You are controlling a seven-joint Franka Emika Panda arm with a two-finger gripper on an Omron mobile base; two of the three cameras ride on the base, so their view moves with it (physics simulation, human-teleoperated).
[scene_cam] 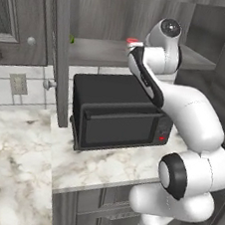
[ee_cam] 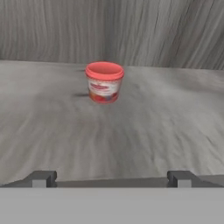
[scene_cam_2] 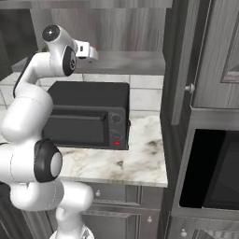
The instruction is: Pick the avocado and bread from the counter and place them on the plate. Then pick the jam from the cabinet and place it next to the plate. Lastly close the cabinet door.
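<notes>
Lined up on jam [ee_cam: 104, 82]
I see gripper [ee_cam: 110, 178] jaws wide, nothing held; jar upright ahead on cabinet [ee_cam: 131, 127] shelf, apart from tips.

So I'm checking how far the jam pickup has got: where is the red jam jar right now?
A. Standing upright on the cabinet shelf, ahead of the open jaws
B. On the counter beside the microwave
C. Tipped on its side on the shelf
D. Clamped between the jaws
A: in the hand view the jam jar stands upright on the grey cabinet shelf, clear of the gripper, whose jaws are spread wide with nothing between them.
</notes>
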